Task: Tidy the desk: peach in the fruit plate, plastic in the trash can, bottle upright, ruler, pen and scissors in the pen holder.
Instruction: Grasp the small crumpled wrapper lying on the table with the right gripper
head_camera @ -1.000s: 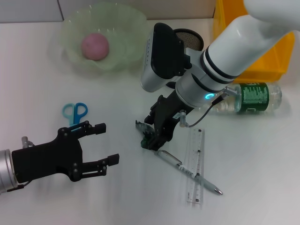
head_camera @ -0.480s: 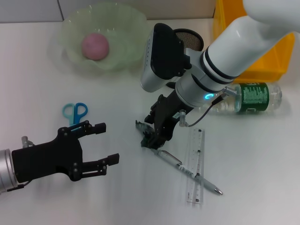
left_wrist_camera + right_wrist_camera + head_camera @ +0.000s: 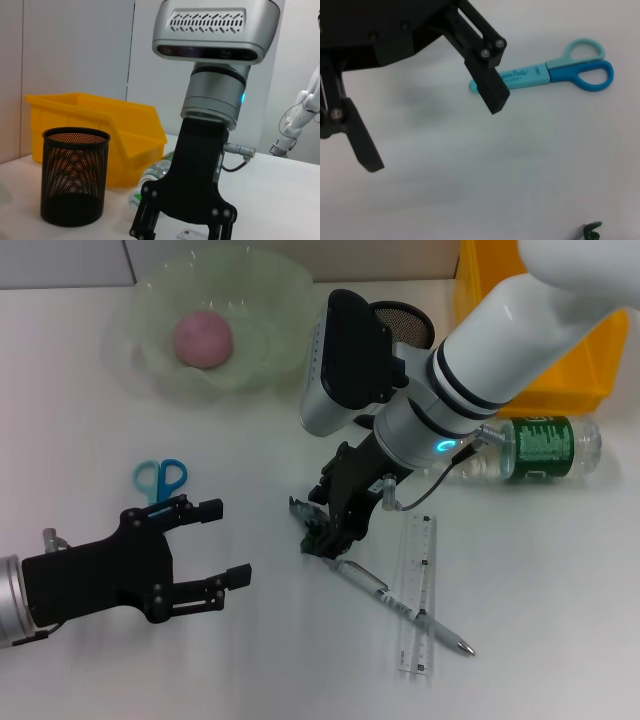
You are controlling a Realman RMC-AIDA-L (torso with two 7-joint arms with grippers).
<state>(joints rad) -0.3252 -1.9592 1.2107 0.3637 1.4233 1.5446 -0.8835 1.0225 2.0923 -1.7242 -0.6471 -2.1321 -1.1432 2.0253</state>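
Both arms low over the desk [image 3: 90, 450]: left gripper [image 3: 222, 545] fingers apart, right gripper [image 3: 330, 540] fingers' state unclear.

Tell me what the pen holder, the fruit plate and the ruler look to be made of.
Pen holder: black metal mesh, judging by the fine perforated wall you can see through.
Fruit plate: pale green translucent plastic or glass, wavy rim; unclear which.
Ruler: clear plastic, since the table shows through it, with printed markings.
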